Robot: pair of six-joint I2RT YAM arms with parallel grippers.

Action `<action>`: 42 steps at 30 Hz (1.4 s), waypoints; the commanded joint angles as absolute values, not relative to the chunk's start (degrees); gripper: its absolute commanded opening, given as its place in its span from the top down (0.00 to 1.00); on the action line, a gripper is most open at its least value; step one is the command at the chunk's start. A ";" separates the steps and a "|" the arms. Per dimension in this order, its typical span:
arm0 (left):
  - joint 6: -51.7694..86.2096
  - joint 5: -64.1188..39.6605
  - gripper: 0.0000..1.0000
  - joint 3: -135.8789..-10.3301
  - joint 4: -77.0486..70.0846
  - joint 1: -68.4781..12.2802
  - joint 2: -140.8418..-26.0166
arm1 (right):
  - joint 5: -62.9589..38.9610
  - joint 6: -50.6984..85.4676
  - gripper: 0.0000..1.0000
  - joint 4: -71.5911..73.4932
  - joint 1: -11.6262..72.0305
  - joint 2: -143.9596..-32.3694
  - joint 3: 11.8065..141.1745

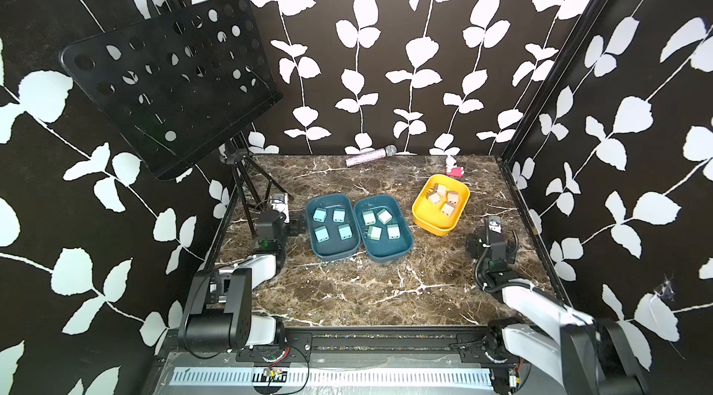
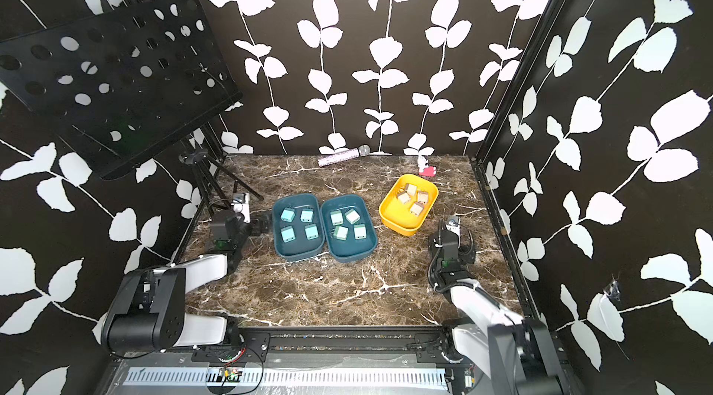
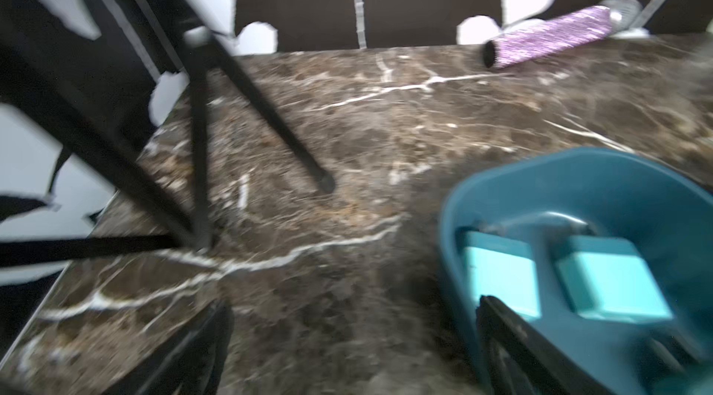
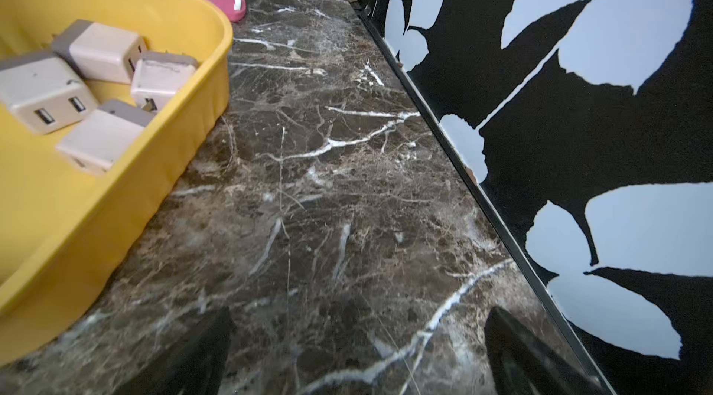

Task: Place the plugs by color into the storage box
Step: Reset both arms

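Toward the table's [image 1: 347, 289] middle, two teal trays sit side by side, touching. The left tray [image 1: 331, 252] holds four blue plugs [image 1: 320, 215], spaced apart. The right teal tray [image 1: 386, 251] holds four mint plugs [image 1: 369, 216], set closer together. A yellow tray [image 1: 432, 225] sits nearer the far right corner with four beige plugs [image 1: 434, 198] clustered in it, some touching. No plug lies loose on the table.

The left gripper [image 3: 355, 302] is near the left edge, just beside the left tray, jaws spread wide and empty. The wrist view is blurred, so one finger [image 3: 513, 339] may overlap that tray's wall; I cannot tell whether they touch. The right gripper [image 4: 360, 314] is near the right edge, on the near side of the yellow tray, jaws also wide apart with bare table between them.

A mic [image 1: 370, 156] lies along the far edge, and a toy [image 1: 455, 170] stands just behind the yellow tray. A stand [image 1: 169, 80] rises at the far left corner.
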State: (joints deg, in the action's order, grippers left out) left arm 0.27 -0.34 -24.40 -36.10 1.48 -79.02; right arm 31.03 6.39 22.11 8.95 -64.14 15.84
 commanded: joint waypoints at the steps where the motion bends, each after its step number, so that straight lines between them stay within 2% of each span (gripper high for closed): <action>1: 0.38 1.38 0.01 -24.46 -38.46 3.77 -79.65 | 29.44 3.84 0.00 36.69 7.62 -70.38 18.17; 3: 2.05 3.43 0.01 -24.98 -37.78 4.54 -79.56 | 26.84 3.65 0.00 40.75 7.04 -75.17 20.30; 6: 0.35 1.22 0.01 -24.36 -37.21 4.49 -78.90 | 24.39 0.58 0.00 37.62 6.76 -81.02 25.91; 10: 1.03 2.64 0.01 -23.31 -39.61 4.57 -78.90 | 21.38 1.54 0.00 55.71 4.34 -89.02 20.93; 12: 1.44 0.13 0.01 -22.52 -43.64 4.58 -80.59 | 20.91 2.59 0.00 49.57 4.02 -86.81 21.81; 14: 0.45 -2.04 0.01 -22.68 -49.11 4.32 -84.53 | 21.11 1.85 0.00 53.20 4.01 -88.03 21.28; 16: -1.53 -3.34 0.01 -25.45 -41.74 3.22 -83.93 | 20.96 2.22 0.01 50.76 3.98 -87.16 21.56; 18: -4.98 -2.24 0.01 -22.86 -48.73 0.30 -86.94 | 21.18 1.98 0.01 52.31 3.99 -87.65 21.43; 19: -6.95 -0.12 0.01 -21.25 -58.15 -1.74 -90.84 | 21.18 2.00 0.01 51.74 4.04 -87.57 21.40; 20: -7.62 0.62 0.01 -21.72 -57.04 -2.59 -90.73 | 20.94 2.19 0.01 50.87 4.04 -87.18 21.60; 21: -7.15 1.17 0.01 -24.08 -46.55 -2.64 -87.76 | 21.03 2.12 0.01 51.48 4.04 -87.31 21.47; 23: -7.25 1.37 0.01 -23.01 -54.59 -2.64 -90.78 | 21.01 2.10 0.01 51.21 4.00 -87.35 21.58; 25: -6.98 1.69 0.01 -23.93 -48.29 -2.64 -88.42 | 21.09 2.12 0.01 51.32 4.00 -87.42 21.57; 26: -7.20 1.91 0.01 -23.28 -52.25 -2.65 -89.74 | 21.09 2.11 0.01 51.25 4.01 -87.36 21.58; 28: -6.88 1.69 0.01 -23.99 -48.01 -2.68 -88.35 | 21.07 2.11 0.01 51.24 4.03 -87.38 21.62; 30: -6.97 1.66 0.01 -23.53 -51.18 -2.64 -89.63 | 21.01 2.15 0.01 51.24 3.98 -87.32 21.62; 42: -6.87 1.55 0.01 -23.98 -48.60 -2.64 -88.73 | 21.02 2.11 0.01 51.24 4.04 -87.30 21.57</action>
